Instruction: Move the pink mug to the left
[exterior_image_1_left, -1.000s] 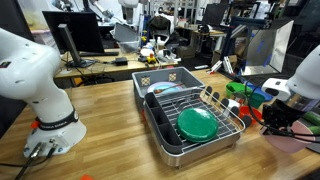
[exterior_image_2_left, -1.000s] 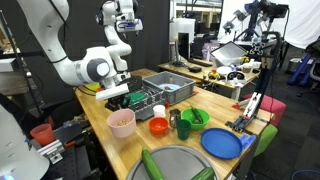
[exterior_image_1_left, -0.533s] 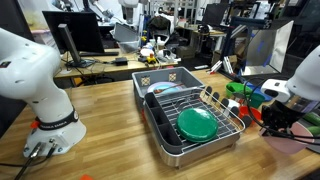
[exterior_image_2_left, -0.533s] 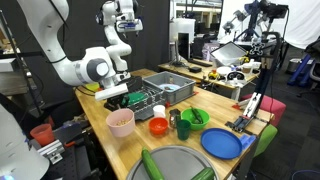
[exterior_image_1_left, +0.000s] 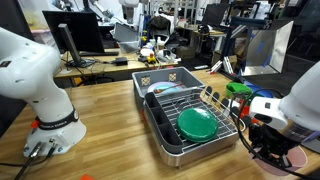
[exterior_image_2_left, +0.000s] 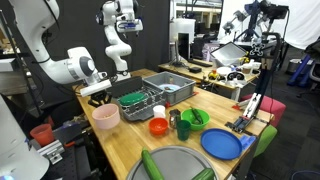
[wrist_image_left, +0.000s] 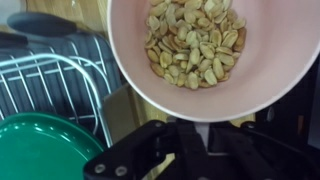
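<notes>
Pink mug (exterior_image_2_left: 105, 117): right at the desk's side edge, just past the near corner of the dish rack (exterior_image_1_left: 195, 150), and well apart from the red cup (exterior_image_2_left: 158, 126) further in along the desk. Neither exterior view settles whether its base touches the wood. The wrist view shows it from above: wide, round, fairly deep, loaded with loose tan pieces (nuts, by the look). Judge it rigid and smooth-walled, and not heavy. The fill makes it touchy, though. Tilt it steeply and you shed pieces over the desk edge. No handle shows, so the rim is your only purchase, one finger inside and one outside. That hold is off-centre, so expect the unheld side to want to sag.

Gripper (exterior_image_2_left: 100, 100): directly over the mug's rim, jaws drawn narrow. In the wrist view a dark finger (wrist_image_left: 186, 138) runs up to the rim and meets it. I read that as clamped on the mug wall, though the pinch itself is hidden under the rim. It touches nothing else. The green plate (wrist_image_left: 40, 150) lies in the rack off to one side of the fingers, clear of them. Little desk remains on that side, so when you set the mug down, hold it level and well inside the edge.
</notes>
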